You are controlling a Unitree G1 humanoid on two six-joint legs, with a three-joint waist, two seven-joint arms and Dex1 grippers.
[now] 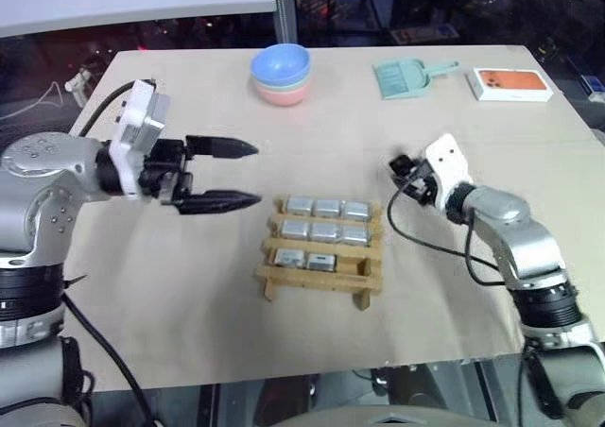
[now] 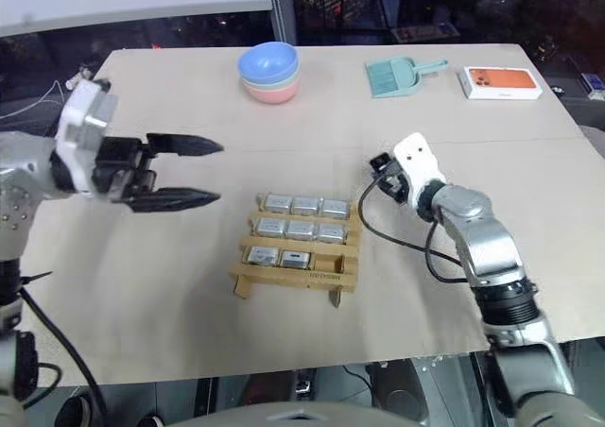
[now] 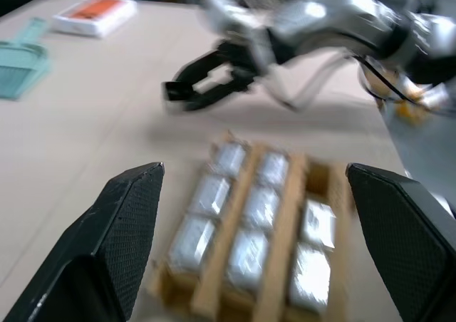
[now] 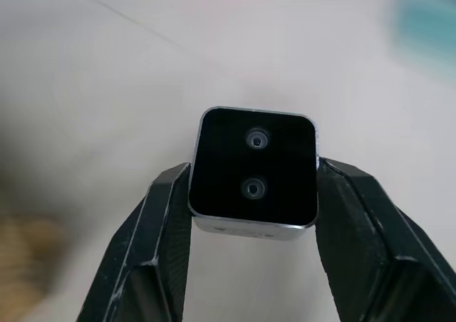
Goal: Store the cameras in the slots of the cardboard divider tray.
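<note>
— Right gripper (image 4: 254,194)?
— Pinching one camera (image 4: 254,171) between both fingers (image 4: 160,229), black face with two small round holes turned toward the wrist; hovering above the table (image 1: 189,285), just off the right side of the cardboard divider tray (image 1: 321,274).

— And the left gripper (image 1: 248,174)?
— Spreading wide, gripping nothing, hanging over the table to the left of the tray, fingertips pointing toward it.

— Tray itself?
— Sitting near the middle of the table, a little toward the near edge. Holding eight cameras (image 1: 324,230) — three in the far row, three in the middle row, two in the near row. Leaving the near-right slot (image 1: 353,265) bare.

— Anything else lying about?
— Stacked bowls (image 1: 281,73) near the far edge, blue on top; teal dustpan (image 1: 405,76) to their right; white-and-orange flat box (image 1: 510,84) resting toward the far right corner.
</note>
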